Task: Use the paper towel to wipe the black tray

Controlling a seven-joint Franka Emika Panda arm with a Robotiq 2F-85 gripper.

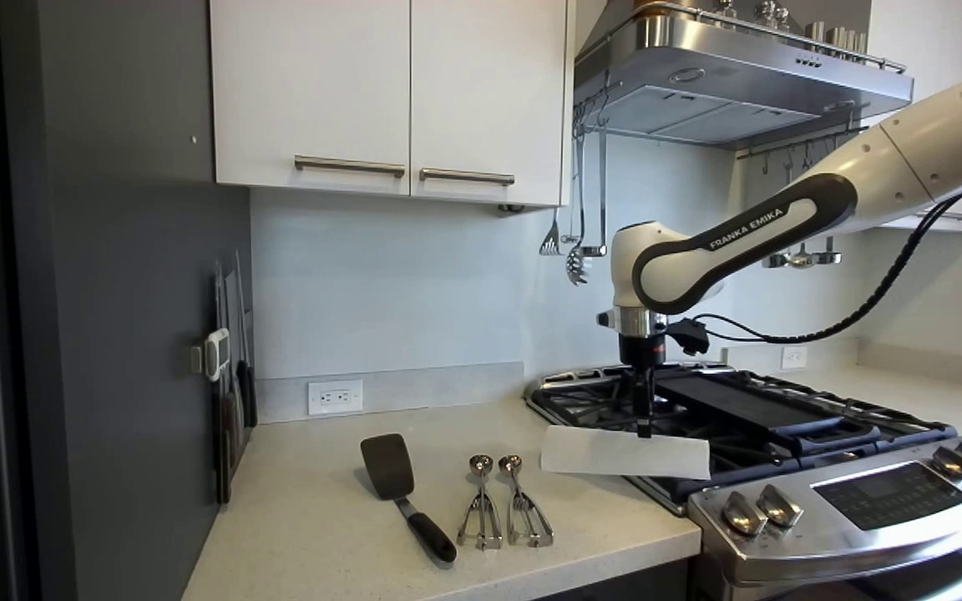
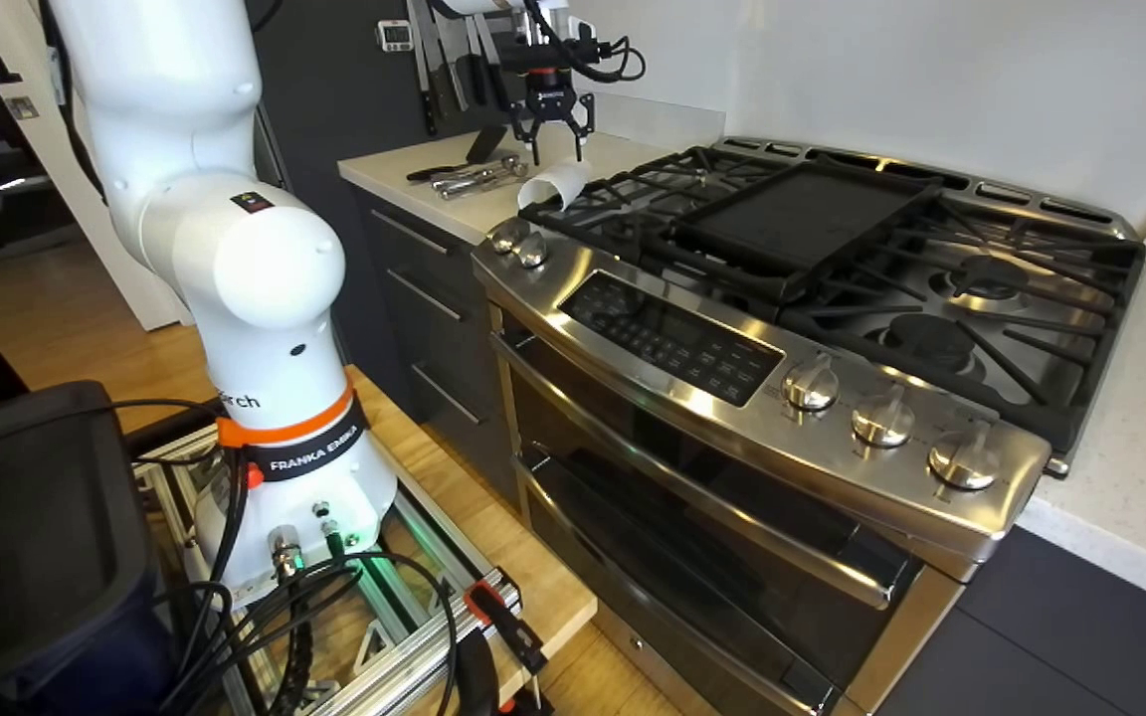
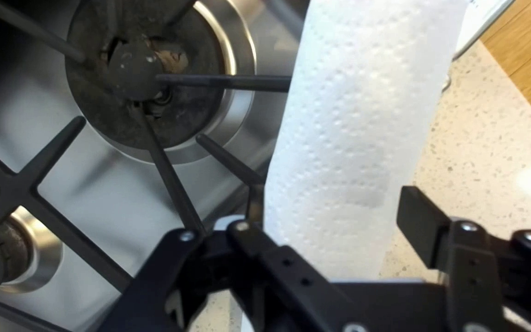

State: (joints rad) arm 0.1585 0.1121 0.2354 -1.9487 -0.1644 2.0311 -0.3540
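The black end effector (image 2: pixel 558 157) hangs spread wide, empty. In the wrist view, the long white paper towel (image 3: pixel 353 138) runs roughly twelve-to-six o'clock between the fingertips (image 3: pixel 422 226), bridging steel stove (image 2: pixel 752 423) and speckled worktop (image 1: pixel 314 501).

In an exterior view, FRANKA EMIKA stands in white on the dark trim (image 1: pixel 746 230) of the robot arm (image 1: pixel 890 175); in an exterior view, the same name marks the black band (image 2: pixel 316 453) round its base (image 2: pixel 344 492); above the orange band (image 2: pixel 296 427), letters ending "rch"; print on the control panel (image 2: pixel 670 338) and timer (image 2: pixel 395 36) is too small.
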